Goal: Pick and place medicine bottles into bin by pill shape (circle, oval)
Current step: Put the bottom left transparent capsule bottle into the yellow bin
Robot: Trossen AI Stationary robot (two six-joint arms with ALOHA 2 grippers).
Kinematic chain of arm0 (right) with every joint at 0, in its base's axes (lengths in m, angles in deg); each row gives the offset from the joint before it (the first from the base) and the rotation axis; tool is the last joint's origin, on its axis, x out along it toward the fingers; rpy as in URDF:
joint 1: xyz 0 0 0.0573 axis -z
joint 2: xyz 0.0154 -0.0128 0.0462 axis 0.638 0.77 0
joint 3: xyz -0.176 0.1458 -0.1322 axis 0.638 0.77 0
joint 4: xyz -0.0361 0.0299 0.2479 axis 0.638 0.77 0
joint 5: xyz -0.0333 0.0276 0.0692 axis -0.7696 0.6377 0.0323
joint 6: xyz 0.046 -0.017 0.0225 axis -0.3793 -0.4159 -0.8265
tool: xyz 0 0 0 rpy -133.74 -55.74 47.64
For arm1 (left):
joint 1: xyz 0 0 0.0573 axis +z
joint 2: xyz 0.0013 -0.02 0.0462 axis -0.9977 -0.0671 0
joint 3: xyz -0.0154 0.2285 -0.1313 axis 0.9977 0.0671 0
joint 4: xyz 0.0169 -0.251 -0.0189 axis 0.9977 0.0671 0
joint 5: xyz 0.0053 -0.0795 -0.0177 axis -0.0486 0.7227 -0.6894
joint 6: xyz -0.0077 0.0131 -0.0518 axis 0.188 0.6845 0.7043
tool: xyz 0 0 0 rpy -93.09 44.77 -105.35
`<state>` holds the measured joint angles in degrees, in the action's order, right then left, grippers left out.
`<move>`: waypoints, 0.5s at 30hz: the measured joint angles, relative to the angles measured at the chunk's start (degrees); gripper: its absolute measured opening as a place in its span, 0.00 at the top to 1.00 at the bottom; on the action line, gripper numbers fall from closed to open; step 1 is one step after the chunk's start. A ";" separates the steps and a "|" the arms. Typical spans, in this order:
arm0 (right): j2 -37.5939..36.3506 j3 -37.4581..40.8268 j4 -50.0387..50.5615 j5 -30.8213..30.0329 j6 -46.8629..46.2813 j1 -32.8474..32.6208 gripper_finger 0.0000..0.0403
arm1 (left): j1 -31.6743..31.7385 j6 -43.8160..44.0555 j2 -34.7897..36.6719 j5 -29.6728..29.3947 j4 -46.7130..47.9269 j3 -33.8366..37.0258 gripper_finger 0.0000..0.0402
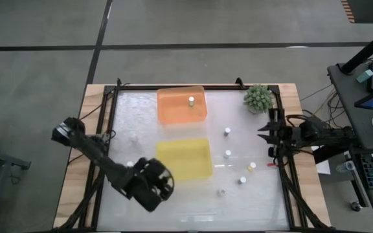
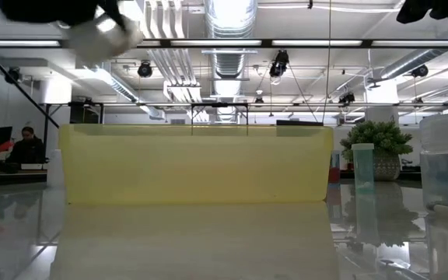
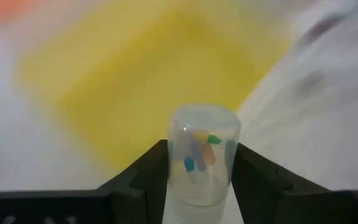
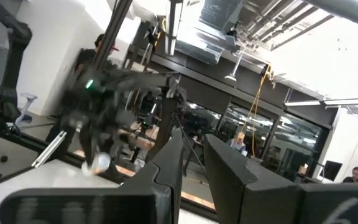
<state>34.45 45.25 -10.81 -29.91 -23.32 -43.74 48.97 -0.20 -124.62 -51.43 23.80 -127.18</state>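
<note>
Bottle (image 3: 202, 155) clamped in left tool (image 3: 197, 186), over yellow bin (image 1: 184, 158) at 7 o'clock corner. Light, stiff, slick plastic; grip mid-body. Right tool (image 1: 269, 134) nearly shut, empty, 3 o'clock of surface (image 1: 141, 116).

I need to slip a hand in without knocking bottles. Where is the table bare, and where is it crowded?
Bare: the strip along the near edge of the table, and the left part beside the orange bin, save one faint bottle there. Crowded: right of the yellow bin, where loose medicine bottles stand scattered.
</note>
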 joint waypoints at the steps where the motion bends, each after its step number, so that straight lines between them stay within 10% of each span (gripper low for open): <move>1: 0.82 0.00 -0.72 -0.01 -0.08 0.00 0.85 | 1.03 -5.23 1.25 -1.19 -4.01 -0.02 0.68; 8: 8.69 0.00 -6.32 0.02 -0.64 0.00 0.85 | 9.20 -42.06 6.07 -1.52 -31.52 1.01 0.68; 15: 18.08 -1.14 -12.41 0.06 -4.22 -0.01 0.85 | 17.22 -68.13 6.22 12.41 -52.39 4.62 0.68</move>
<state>52.53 44.11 -23.22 -29.85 -27.54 -43.75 66.20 -68.32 -118.40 -39.02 -28.59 -122.56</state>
